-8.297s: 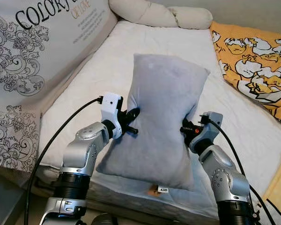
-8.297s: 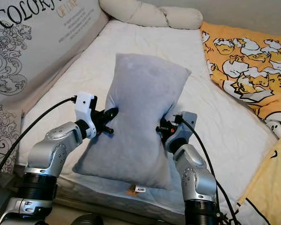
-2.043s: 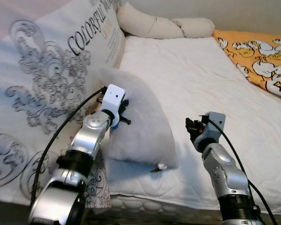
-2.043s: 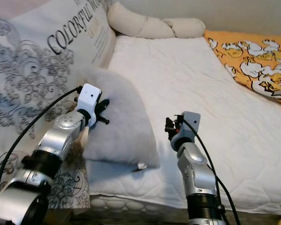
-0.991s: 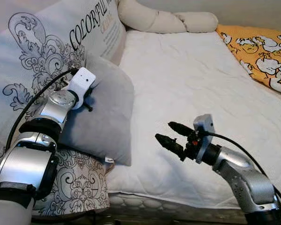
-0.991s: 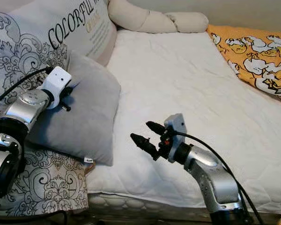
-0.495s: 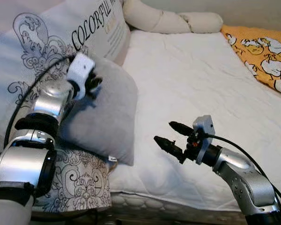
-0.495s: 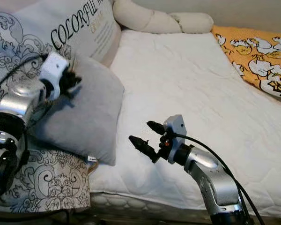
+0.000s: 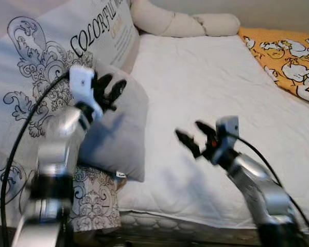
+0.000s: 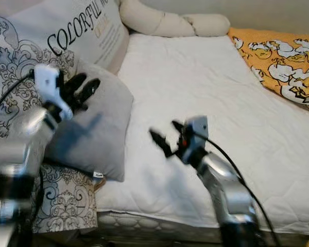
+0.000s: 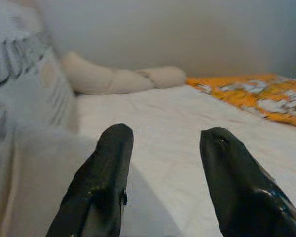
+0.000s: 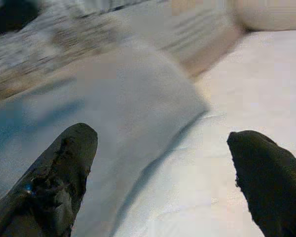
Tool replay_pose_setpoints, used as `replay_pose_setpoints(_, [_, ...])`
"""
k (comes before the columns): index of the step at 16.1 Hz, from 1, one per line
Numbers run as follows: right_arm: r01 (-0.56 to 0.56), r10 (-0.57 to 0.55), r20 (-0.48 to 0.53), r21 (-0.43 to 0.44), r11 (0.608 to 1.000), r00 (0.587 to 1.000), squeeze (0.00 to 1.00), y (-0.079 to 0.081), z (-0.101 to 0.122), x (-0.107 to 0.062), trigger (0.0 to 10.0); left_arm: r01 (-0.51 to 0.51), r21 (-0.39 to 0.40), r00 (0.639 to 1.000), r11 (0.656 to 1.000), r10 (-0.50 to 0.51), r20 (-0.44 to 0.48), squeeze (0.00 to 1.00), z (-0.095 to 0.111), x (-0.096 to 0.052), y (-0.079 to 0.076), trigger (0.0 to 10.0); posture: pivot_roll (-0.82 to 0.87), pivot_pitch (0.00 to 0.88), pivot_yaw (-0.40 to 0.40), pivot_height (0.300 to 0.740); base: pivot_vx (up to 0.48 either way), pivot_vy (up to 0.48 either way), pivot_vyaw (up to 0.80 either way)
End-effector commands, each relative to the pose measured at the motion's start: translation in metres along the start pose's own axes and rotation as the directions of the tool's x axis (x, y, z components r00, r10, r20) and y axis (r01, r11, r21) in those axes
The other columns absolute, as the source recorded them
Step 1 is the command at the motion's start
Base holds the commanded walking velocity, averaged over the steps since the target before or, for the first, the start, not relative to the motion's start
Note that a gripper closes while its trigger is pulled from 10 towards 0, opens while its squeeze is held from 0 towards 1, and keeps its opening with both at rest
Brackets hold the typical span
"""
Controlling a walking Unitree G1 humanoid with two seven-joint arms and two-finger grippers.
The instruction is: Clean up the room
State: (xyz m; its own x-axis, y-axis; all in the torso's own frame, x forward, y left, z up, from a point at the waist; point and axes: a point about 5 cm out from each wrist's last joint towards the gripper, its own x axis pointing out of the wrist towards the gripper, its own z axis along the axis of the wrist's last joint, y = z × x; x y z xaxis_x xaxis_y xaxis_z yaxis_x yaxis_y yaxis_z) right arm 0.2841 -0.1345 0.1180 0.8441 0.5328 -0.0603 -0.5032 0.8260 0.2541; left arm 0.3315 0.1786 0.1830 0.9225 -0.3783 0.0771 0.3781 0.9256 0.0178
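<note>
A: Where did the grey pillow (image 9: 121, 131) sit?

B: At the left of the frame, propped against the big printed cushion (image 9: 36, 82) on the bed (image 9: 206, 87). The left gripper (image 9: 109, 88) hovered at its upper edge, jaws parted and holding nothing.

A: And the right gripper (image 9: 191, 136)?

B: At frame centre over the mattress, jaws wide, empty. I judged the pillow step finished; next would be finding another item, perhaps the yellow duck-print blanket (image 9: 286, 54) at upper right.

A: Anything unclear?

B: Both arms were blurred, and the blanket ran off the frame edge.
</note>
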Motion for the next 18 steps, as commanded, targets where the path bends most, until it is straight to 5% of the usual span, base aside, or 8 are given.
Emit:
replay_pose_setpoints(1, [0.079,-0.079,0.007,-0.013,0.997,0.997,1.0,-0.01,0.002,-0.003,10.0,-0.018,0.02,1.0,1.0,0.018,-0.003,1.0,0.003,0.0,-0.003,10.0,-0.02,0.0,0.01,0.74,0.0,-0.48,0.0])
replay_pose_setpoints(3, [0.197,-0.197,0.017,0.003,0.98,0.98,1.0,-0.017,-0.001,0.0,10.0,-0.043,0.109,0.997,0.993,0.05,-0.06,1.0,-0.007,-0.013,-0.011,10.0,0.0,0.0,-0.011,0.74,0.0,-0.48,0.0])
replay_pose_setpoints(4, [0.284,-0.285,0.015,0.009,0.959,0.959,1.0,-0.02,-0.004,0.001,10.0,-0.084,0.112,0.991,0.99,0.095,-0.094,1.0,-0.017,-0.024,-0.014,10.0,0.0,0.0,-0.02,0.74,0.0,-0.48,0.0])
replay_pose_setpoints(7, [0.307,-0.307,0.006,0.002,0.952,0.952,1.0,-0.019,-0.007,0.004,10.0,-0.209,0.093,0.966,0.973,0.22,-0.133,1.0,-0.029,-0.04,-0.007,10.0,0.01,0.0,-0.044,0.74,0.0,-0.48,0.0])
replay_pose_setpoints(13, [0.345,-0.345,-0.008,0.011,0.938,0.939,1.0,-0.021,-0.013,0.011,10.0,-0.309,0.157,0.909,0.938,0.34,-0.241,1.0,-0.044,-0.046,0.004,10.0,0.01,0.0,-0.044,0.74,0.0,-0.48,0.0])
replay_pose_setpoints(18, [0.371,-0.37,-0.045,0.015,0.929,0.928,1.0,-0.025,-0.029,0.006,10.0,-0.287,0.19,0.915,0.939,0.328,-0.236,1.0,-0.041,-0.044,0.001,10.0,0.0,0.0,-0.033,0.74,0.0,-0.48,0.0])
